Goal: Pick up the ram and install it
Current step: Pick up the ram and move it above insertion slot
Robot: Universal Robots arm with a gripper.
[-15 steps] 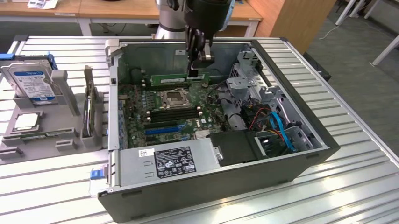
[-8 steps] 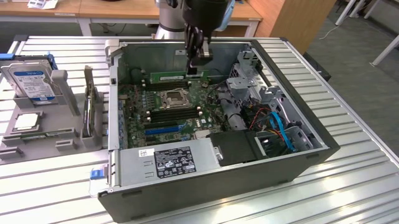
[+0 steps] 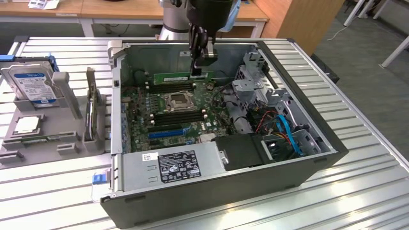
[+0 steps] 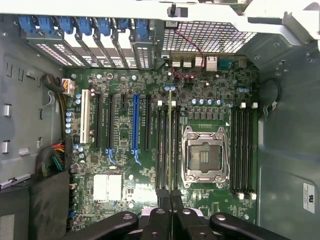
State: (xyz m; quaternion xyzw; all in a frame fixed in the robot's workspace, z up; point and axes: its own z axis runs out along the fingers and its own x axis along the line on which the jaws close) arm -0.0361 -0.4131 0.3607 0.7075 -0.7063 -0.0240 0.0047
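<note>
I see the arm [image 3: 214,12] reaching down into the open computer case [image 3: 223,191], which lies on its side on the slatted metal surface [image 3: 357,191]. The jaws are closed narrow on one end of the ram [image 3: 171,76], pinching the thin green stick by its flat faces. The rest of the stick runs level out toward the exterior view's left. It is raised above the motherboard [image 3: 160,108], in the far half of the case. From the wrist camera I see the ram [image 4: 170,140] edge-on as a thin line. It runs lengthwise along the bank of memory slots [image 4: 161,145] between the processor socket [image 4: 204,155] and the long blue slot [image 4: 135,122]. I cannot tell which slot of that bank it is over. A second bank of slots [image 4: 244,150] sits on the other side of the socket. The power supply [image 3: 172,165] fills the near edge of the case. Well apart, on the exterior view's left, a grey holder [image 3: 64,141] carries a hard drive [image 3: 30,84] standing upright and an expansion card [image 3: 93,110] beside it.
</note>
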